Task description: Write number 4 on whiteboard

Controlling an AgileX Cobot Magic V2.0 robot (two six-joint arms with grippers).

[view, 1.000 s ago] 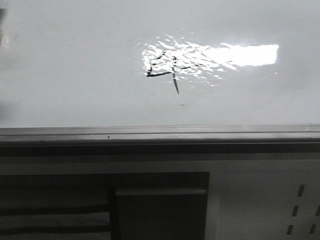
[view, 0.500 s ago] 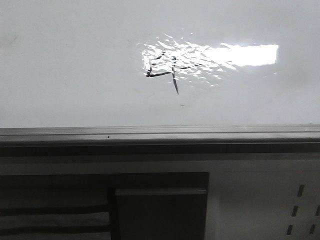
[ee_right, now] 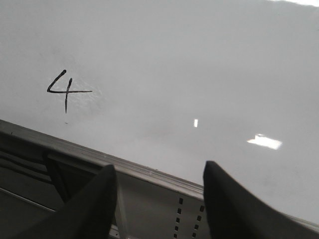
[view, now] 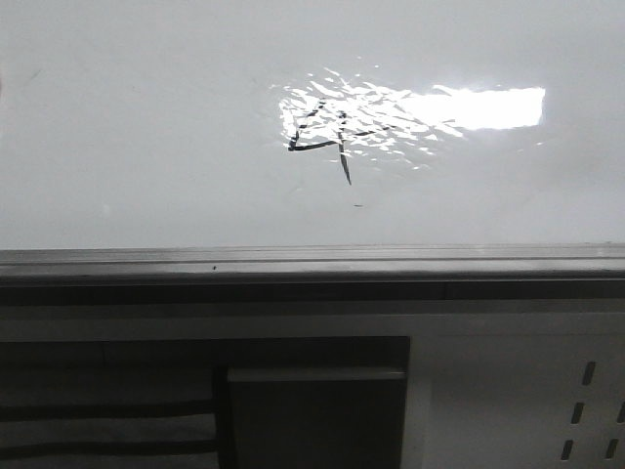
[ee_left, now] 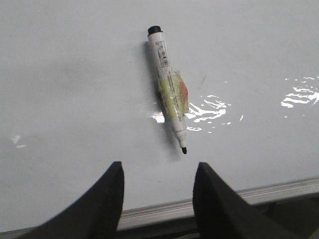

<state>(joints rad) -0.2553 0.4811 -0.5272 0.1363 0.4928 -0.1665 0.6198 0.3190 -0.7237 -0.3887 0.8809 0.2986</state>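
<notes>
In the front view, one whiteboard [view: 146, 127] is seen filling the upper half, with a grey edge rail [view: 312, 262] along its near side. One number 4 [view: 320, 140] is drawn on it, slightly right of centre, partly overlaid by a bright rippled reflection [view: 430, 109]. One tiny dark speck [view: 357, 205] is found at about 5 o'clock from the digit. A grey perforated panel [view: 547, 401] is seen below the rail, at 4 o'clock of the frame. No gripper is shown here.

In the left wrist view, one marker [ee_left: 169, 89] is seen lying flat on the whiteboard [ee_left: 65, 99], uncapped, its tip nearest the rail. The left gripper [ee_left: 157, 186] is held apart from it, its jaws spread wide with nothing between them.

In the right wrist view, the number 4 [ee_right: 66, 88] is seen once, at about 10 o'clock from the right gripper [ee_right: 159, 191], well apart from it. The jaws are spread wide and empty above the rail [ee_right: 149, 174].
</notes>
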